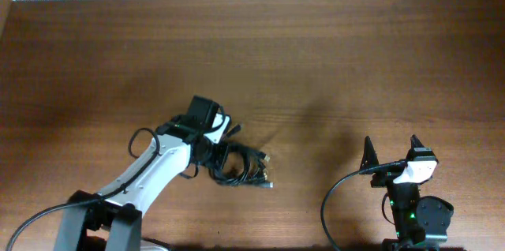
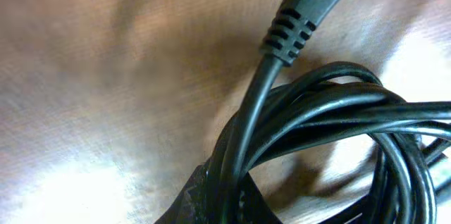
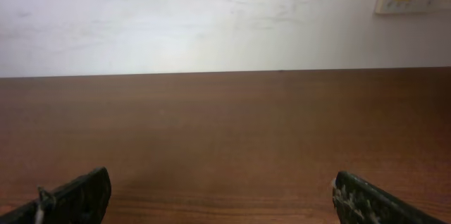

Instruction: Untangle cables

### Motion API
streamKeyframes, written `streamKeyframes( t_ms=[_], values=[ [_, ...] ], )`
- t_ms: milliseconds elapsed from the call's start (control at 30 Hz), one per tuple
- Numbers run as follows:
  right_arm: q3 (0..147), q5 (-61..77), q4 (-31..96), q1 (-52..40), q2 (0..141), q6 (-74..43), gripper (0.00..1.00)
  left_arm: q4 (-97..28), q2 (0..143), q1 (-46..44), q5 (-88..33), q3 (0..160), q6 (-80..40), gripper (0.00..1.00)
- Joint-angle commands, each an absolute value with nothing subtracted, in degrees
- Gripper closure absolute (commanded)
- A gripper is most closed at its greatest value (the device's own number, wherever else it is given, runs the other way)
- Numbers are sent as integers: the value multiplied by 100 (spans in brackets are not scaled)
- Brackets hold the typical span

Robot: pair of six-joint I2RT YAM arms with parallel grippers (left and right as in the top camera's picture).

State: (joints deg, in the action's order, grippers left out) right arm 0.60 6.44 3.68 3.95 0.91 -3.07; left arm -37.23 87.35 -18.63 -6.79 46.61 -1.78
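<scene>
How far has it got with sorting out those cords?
Nothing looks done yet: the cables lie in one tangled coil. In hand: the left claw looks closed on that coil. To do: pulling them all apart; the right claw hangs open, away from them.

Black cables (image 1: 243,167), one tangled coil, front-left.
</scene>
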Motion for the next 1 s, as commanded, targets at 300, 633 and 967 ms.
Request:
streamKeyframes(
  t_ms=[300, 633, 967],
  values=[
    [32, 574, 412, 340, 89, -368, 1, -2095, 8753, -1874, -1179, 5319, -425, 100],
    [32, 574, 412, 340, 89, -368, 1, -1831, 8753, -1870, 12, 5319, -1734, 100],
    [32, 576, 405, 338, 89, -370, 1, -1979, 8753, -1870, -1, 5317, -2121, 100]
  ],
)
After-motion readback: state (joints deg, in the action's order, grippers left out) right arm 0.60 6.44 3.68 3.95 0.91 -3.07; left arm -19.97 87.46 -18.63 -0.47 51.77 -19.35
